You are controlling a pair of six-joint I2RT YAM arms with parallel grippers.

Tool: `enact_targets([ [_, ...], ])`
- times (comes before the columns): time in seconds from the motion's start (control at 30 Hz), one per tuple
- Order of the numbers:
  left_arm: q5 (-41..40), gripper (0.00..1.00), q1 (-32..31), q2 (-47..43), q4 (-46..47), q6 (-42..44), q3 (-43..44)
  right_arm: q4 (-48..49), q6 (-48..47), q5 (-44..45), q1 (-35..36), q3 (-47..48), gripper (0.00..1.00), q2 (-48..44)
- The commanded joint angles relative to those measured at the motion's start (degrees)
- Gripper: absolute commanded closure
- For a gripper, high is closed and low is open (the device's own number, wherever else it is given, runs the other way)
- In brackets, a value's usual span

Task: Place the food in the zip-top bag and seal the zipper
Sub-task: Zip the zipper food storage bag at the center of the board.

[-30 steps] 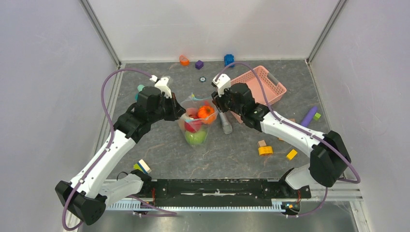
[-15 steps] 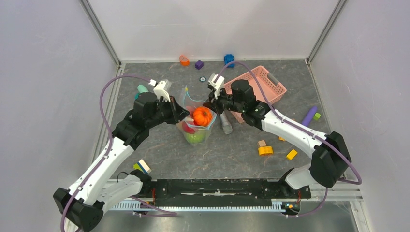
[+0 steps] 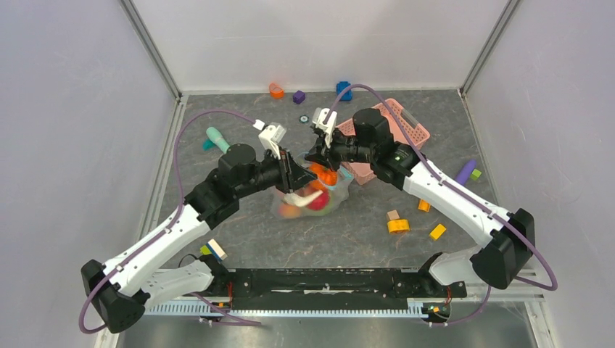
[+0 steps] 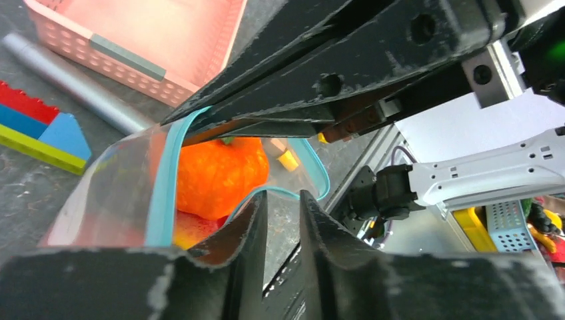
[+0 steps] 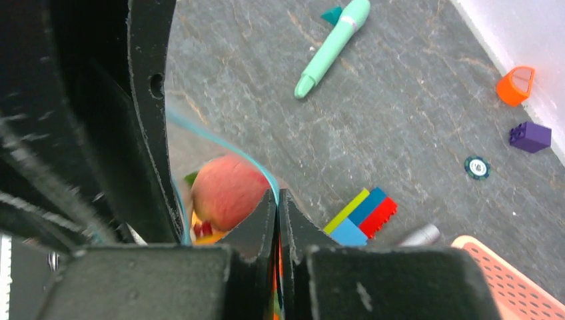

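The clear zip-top bag (image 3: 312, 204) hangs blurred between my two grippers, holding the orange pumpkin (image 3: 324, 175) and other food. In the left wrist view the pumpkin (image 4: 213, 175) shows behind the teal zipper (image 4: 163, 183), which curves past my left gripper's (image 4: 283, 200) tips. Its jaws stand a narrow gap apart, with grey table showing between them. My right gripper (image 5: 278, 200) is shut on the bag's teal edge (image 5: 220, 143), with a peach (image 5: 226, 193) inside the bag beside it. From above, the left gripper (image 3: 299, 180) and right gripper (image 3: 317, 156) are close together.
The pink basket (image 3: 395, 127) stands just behind the right gripper. A mint-green pen (image 3: 217, 138) lies at the left. Loose blocks lie along the back wall (image 3: 299, 96), at the right (image 3: 397, 225) and near the left base (image 3: 212, 250). A grey stick (image 4: 73, 83) and a striped block (image 5: 363, 217) lie under the bag.
The left gripper has swung right and forward, close to the right gripper. The bag was lifted and swung right with the food inside. The right wrist has turned.
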Motion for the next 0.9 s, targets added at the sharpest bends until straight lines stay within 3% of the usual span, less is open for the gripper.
enact_targets([
  [0.0,-1.77,0.6,-1.7,1.02,4.65,1.47,-0.34,-8.77,-7.79,3.12,0.29,4.1,0.95,-1.2],
  [0.13,-0.76,0.32,-1.79,0.24,4.19,2.82,-2.97,-14.84,-13.21,5.04,0.27,4.93,0.95,-0.12],
  [0.23,1.42,0.01,-1.86,-1.76,5.07,3.32,-4.43,-16.19,-13.3,6.34,0.12,5.01,0.96,1.01],
  [0.33,3.74,0.0,-1.96,-4.68,5.3,5.29,-4.24,-15.68,-12.98,7.37,-0.16,4.77,0.97,1.21],
  [0.43,0.82,0.0,-1.9,-8.64,2.19,7.89,-2.94,-14.47,-13.11,6.79,-0.58,3.53,0.98,0.42],
  [0.53,-5.23,0.0,-1.89,-11.7,-1.54,12.71,-2.32,-14.67,-13.51,5.54,-1.16,2.87,0.98,0.15],
  [0.63,-17.9,0.0,-1.81,-9.49,-5.9,15.42,-1.25,-15.14,-12.56,6.22,-1.97,2.91,0.98,0.45],
  [0.7,-21.43,0.0,-1.19,-6.86,-6.23,18.05,-2.12,-15.9,-11.95,6.45,-2.55,3.36,0.97,0.88],
  [0.8,-18.07,0.0,1.56,-4.37,-3.31,24.46,-4.59,-17.23,-12.26,5.65,-3.17,3.87,0.97,1.23],
  [0.87,-7.65,0.0,5.86,-4.56,2.55,26.99,-7.22,-17.42,-12.37,5.26,-3.35,3.95,0.97,1.46],
])
